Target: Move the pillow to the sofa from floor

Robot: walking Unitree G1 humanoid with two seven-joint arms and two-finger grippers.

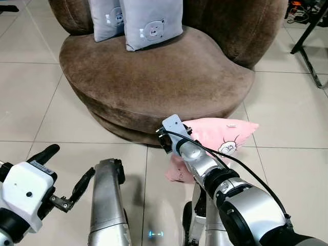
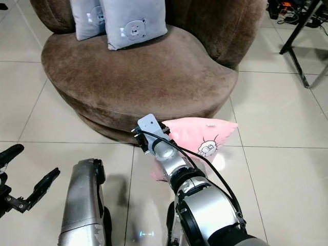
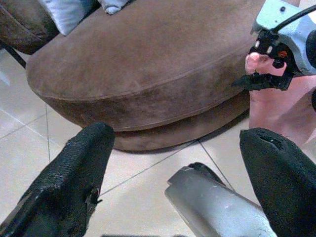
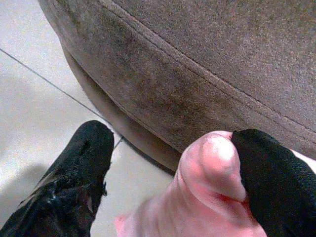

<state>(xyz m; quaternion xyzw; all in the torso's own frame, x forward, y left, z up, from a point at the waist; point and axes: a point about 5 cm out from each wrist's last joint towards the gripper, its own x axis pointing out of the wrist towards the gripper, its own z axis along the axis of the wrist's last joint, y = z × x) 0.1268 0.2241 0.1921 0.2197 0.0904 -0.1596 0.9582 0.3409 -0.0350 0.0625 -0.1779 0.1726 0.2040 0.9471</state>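
A pink pillow (image 1: 225, 134) with a cartoon print lies on the tiled floor, leaning against the front base of the round brown sofa (image 1: 154, 72). My right gripper (image 1: 166, 141) is down at the pillow's left corner. In the right wrist view it (image 4: 173, 140) is open: the pillow corner (image 4: 207, 197) bulges between the fingers and presses against one finger (image 4: 271, 177), while the other finger (image 4: 74, 182) stands apart over the floor. My left gripper (image 1: 64, 166) hangs open low on the left, holding nothing, and faces the sofa's base (image 3: 148, 113).
Two grey bear-print cushions (image 1: 151, 23) stand at the back of the sofa seat. A black metal stand leg (image 1: 307, 36) and cables sit on the floor at the far right. My silver legs (image 1: 107, 205) are below. Open tiles lie to the left.
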